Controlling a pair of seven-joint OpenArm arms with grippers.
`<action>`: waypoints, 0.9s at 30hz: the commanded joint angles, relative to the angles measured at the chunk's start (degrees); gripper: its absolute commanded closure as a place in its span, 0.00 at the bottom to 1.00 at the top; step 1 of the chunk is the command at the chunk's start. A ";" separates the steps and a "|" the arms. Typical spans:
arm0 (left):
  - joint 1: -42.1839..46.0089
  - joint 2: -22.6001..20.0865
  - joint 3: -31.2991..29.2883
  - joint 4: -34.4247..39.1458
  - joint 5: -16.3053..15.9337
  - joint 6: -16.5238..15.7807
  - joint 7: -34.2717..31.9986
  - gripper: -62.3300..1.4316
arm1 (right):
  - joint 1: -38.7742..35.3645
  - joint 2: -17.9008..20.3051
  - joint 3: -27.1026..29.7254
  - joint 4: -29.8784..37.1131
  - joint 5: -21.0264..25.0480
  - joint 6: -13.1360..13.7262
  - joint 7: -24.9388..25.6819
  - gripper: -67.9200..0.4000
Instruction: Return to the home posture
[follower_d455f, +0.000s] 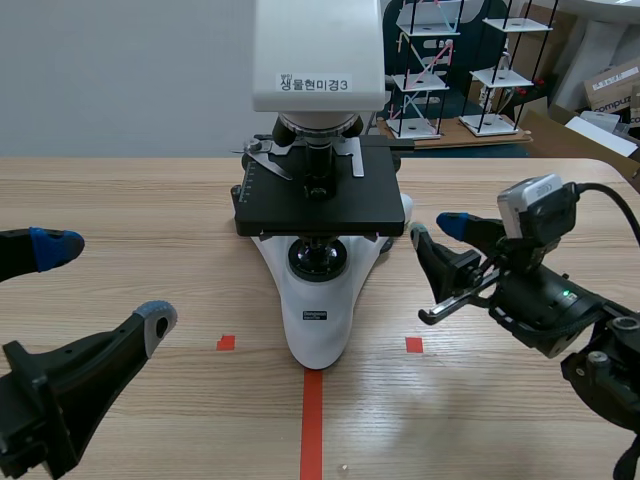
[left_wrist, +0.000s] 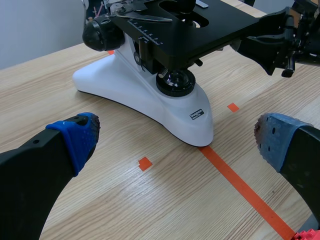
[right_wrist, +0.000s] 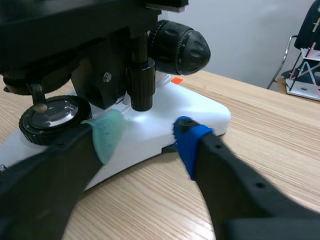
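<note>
While left hand (follower_d455f: 105, 285) gapes, right hand (follower_d455f: 434, 228) spread beside microscope (follower_d455f: 315, 310).

— How many things are on the table (follower_d455f: 150, 200)?
— One microscope (follower_d455f: 318, 200).
— And on your end?
— I'm running two arms with two grippers, the left gripper (follower_d455f: 105, 283) and the right gripper (follower_d455f: 434, 229). Each has two fingers, so four pads (follower_d455f: 52, 246) in all.
— Tape marks?
— I count one long line (follower_d455f: 312, 425) and two small squares (follower_d455f: 226, 343). Each wrist camera shows me one more square (left_wrist: 110, 51) behind the base; whether it's the same one, I can't tell.
— Anything at the back?
— Two wire stands (follower_d455f: 420, 70). I can't count the cardboard boxes (follower_d455f: 610, 85).
</note>
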 joint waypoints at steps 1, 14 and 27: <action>-0.17 0.28 -0.46 1.09 -0.52 0.28 -0.79 0.00 | -1.44 0.50 2.14 1.75 0.70 -0.20 1.07 0.50; -0.17 0.28 -0.46 1.09 -0.52 0.28 -0.79 0.00 | -22.86 3.96 12.61 24.94 0.61 -0.20 -6.82 0.06; -0.17 0.28 -0.46 1.09 -0.52 0.28 -0.79 0.00 | -46.34 4.46 21.90 48.37 -0.87 -0.20 -10.54 0.03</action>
